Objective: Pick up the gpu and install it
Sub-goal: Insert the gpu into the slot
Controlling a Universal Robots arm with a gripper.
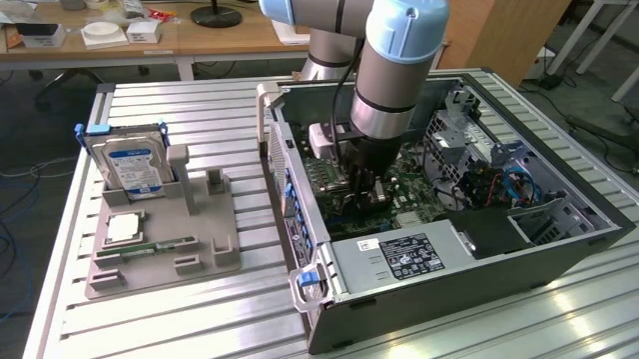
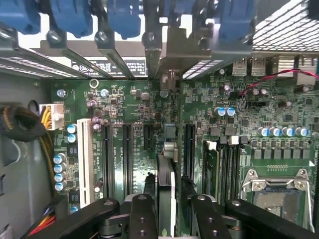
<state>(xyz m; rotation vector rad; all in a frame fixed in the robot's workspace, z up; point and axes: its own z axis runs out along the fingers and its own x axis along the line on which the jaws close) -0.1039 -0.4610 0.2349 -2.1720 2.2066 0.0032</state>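
The gpu (image 2: 166, 191) stands on edge over the motherboard (image 2: 139, 104), between the black expansion slots, its far end reaching toward the rear bracket openings of the computer case (image 1: 559, 247). The gripper (image 2: 167, 201) flanks it, fingers (image 2: 143, 211) narrowly parted on either side; whether they grip or have let go I cannot tell. Judged: seating step in hand; the card needs a square, even press down.
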